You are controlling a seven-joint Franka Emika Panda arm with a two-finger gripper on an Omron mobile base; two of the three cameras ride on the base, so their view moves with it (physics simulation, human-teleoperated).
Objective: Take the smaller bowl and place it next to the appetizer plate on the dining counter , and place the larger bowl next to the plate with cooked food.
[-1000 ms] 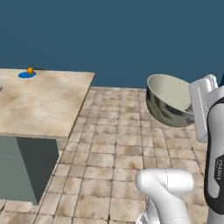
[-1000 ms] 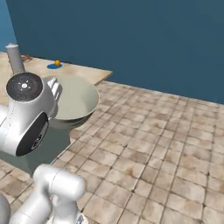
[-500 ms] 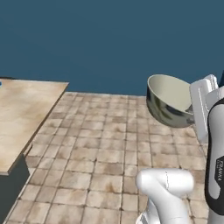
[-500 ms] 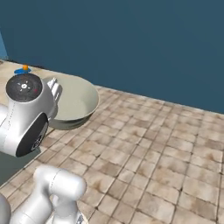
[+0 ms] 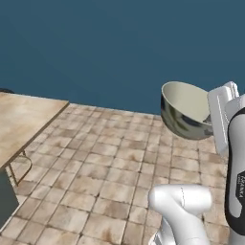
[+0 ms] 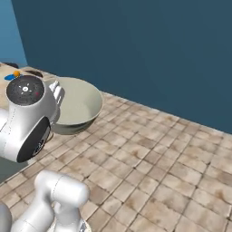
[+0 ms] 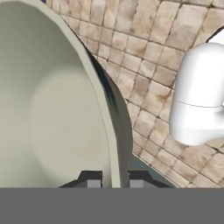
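Dark blue wall, tan tiled floor, and your arm carrying the larger bowl (image 5: pixel 184 111) in the air.

Your gripper (image 7: pixel 112 180) is clamped on the bowl's rim, one finger inside the cream hollow, one on the glossy dark outside. The bowl hangs tilted over the floor. In the right base view, the dining counter (image 6: pixel 7 70) lies far left, with the appetizer plate (image 6: pixel 10 77) on it.
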